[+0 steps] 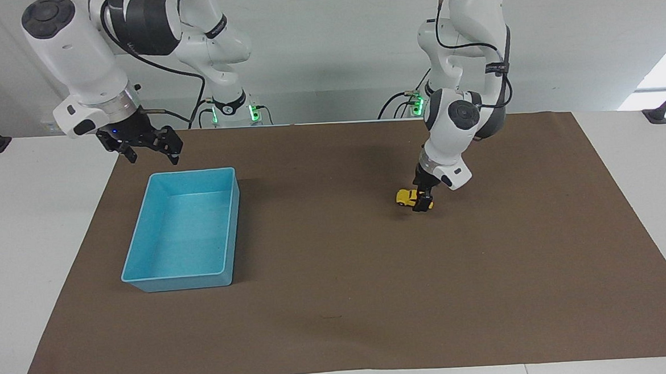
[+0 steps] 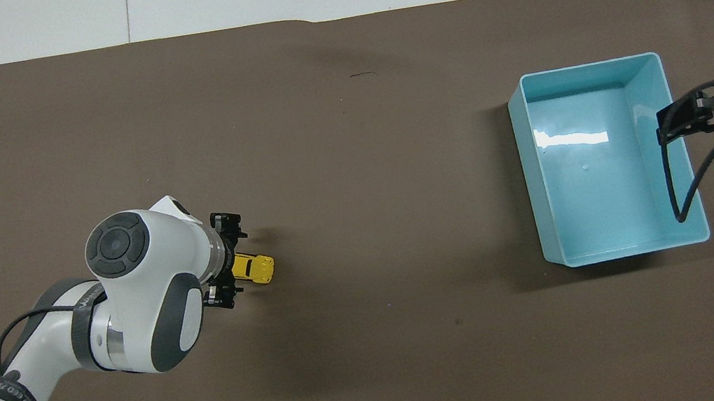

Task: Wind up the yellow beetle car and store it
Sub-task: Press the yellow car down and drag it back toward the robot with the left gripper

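— On the brown mat (image 1: pixel 339 300), toward the left arm's end of the counter (image 1: pixel 22 237): what is entered?

— Item one: yellow beetle car (image 1: pixel 406 197) (image 2: pixel 254 269). Tiny, bright yellow, rounded body, small dark wheels. It stands on its wheels on the mat, well apart from the bin. Its end toward the left arm is hidden by the tool.

— And the left tool (image 1: pixel 423 200) (image 2: pixel 229 262)?

— Down at mat level, its fingers spread to either side of the car's body. Whether they press on the car, I cannot tell.

— Item two?

— Blue bin (image 1: pixel 144 276) (image 2: pixel 620 253). Rectangular, open-topped, nothing in it, toward the right arm's end of the counter.

— Right tool (image 1: pixel 147 146) (image 2: pixel 694 114)?

— Raised over the bin's edge farthest from the car, fingers parted, holding nothing. That arm waits.
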Tool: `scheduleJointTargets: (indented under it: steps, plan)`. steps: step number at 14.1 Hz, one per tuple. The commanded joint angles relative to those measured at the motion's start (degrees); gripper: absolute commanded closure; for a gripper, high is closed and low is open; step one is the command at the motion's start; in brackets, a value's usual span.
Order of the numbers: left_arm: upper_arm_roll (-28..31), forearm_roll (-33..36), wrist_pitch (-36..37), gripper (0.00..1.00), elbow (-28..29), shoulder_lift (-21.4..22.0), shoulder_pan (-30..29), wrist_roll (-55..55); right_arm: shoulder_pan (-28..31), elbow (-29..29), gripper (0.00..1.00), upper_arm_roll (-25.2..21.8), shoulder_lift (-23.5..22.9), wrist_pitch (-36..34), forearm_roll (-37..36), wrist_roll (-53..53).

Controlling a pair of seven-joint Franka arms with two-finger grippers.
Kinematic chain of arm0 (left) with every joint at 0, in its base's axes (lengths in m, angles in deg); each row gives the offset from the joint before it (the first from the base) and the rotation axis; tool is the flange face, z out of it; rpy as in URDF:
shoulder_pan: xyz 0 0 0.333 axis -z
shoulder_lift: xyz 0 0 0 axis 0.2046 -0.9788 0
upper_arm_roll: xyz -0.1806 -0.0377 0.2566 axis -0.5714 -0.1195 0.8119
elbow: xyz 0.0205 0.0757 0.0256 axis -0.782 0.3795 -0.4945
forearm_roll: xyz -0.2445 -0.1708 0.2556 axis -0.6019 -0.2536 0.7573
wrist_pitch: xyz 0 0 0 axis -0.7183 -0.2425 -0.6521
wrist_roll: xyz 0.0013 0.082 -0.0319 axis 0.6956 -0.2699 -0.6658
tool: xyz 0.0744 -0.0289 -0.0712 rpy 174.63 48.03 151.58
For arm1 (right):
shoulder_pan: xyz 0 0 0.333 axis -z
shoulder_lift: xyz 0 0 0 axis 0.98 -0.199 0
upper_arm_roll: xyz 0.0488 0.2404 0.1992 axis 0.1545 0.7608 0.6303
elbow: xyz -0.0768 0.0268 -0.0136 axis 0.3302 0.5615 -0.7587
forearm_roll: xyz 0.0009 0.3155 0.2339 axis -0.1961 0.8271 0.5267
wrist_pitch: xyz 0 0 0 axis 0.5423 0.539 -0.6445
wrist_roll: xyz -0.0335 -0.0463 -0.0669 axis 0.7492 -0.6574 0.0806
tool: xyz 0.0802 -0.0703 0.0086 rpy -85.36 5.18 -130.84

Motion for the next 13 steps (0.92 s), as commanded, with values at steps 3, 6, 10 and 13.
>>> scheduleJointTargets:
  steps: [3, 6, 10, 13]
  plan:
    - [1.0, -0.9, -1.4, 0.77, 2.0, 1.1, 0.9, -1.8, 0.6, -1.4, 0.0, -0.1, 1.3, 0.9, 0.8, -1.3]
    - [1.1, -3.5, -2.1, 0.91, 1.3, 0.6, 0.2, -6.1, 0.6, -1.4, 0.0, -0.1, 1.3, 0.9, 0.8, -1.3]
    - [1.1, -6.1, -6.9, 0.91, 1.2, 0.1, -0.2, -12.4, 0.6, -1.4, 0.0, -0.2, 1.3, 0.9, 0.8, -1.3]
    - [1.1, -6.0, -7.4, 0.91, 1.2, 0.0, 0.3, -12.5, 0.6, -1.4, 0.0, -0.2, 1.3, 0.9, 0.8, -1.3]
